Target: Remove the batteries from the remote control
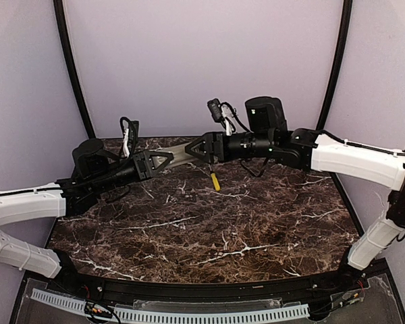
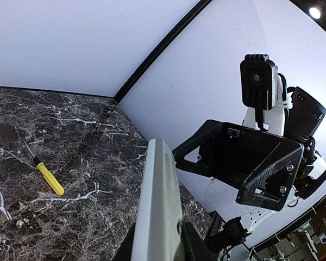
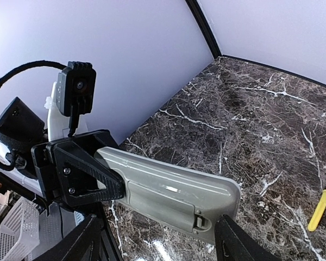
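Note:
The remote control (image 1: 182,154) is a grey-beige bar held above the table between the two grippers. My left gripper (image 1: 163,158) is shut on one end of it; in the left wrist view the remote (image 2: 160,206) rises edge-on from my fingers (image 2: 198,244). In the right wrist view the remote (image 3: 206,182) shows its back face, with the battery cover (image 3: 163,198) closed and its latch (image 3: 201,220) near the free end. My right gripper (image 3: 157,244) is open, its fingers wide apart just short of that free end. The batteries are hidden.
A yellow-handled screwdriver (image 1: 214,179) lies on the dark marble table (image 1: 202,229) below the remote; it also shows in the left wrist view (image 2: 50,178) and the right wrist view (image 3: 320,205). White walls close in the back and sides.

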You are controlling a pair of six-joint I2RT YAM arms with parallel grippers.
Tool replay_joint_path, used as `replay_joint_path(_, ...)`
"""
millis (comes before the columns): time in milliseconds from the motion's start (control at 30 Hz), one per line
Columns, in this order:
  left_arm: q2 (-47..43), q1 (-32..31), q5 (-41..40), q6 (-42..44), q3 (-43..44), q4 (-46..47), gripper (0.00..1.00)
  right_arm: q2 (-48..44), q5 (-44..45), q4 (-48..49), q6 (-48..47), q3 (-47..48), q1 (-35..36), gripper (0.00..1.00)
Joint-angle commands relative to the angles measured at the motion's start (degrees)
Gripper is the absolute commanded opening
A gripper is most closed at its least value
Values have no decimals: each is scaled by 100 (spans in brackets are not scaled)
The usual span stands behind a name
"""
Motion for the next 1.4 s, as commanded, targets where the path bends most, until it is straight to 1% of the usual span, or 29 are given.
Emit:
replay_joint_path(0,-93,-34,97,-20,94,305,0,170,-67,37,-16,151,36,71)
replay_joint_path(633,-8,-35,103,-88,107,404,0,451,-138,46,37,307,104,71)
replay_joint_path(967,-51,-30,161,-72,88,482,0,516,11,32,-18,246,124,71)
replay_joint_path(1100,-129,-32,250,-66,11,612,0,685,61,58,-91,394,108,71)
replay_joint_path(1267,-251,-34,282,-38,-49,686,0,892,-281,278,-54,507,107,71)
replay_joint_path(1367,-291,-34,295,9,-24,655,0,907,-711,702,19,330,92,71)
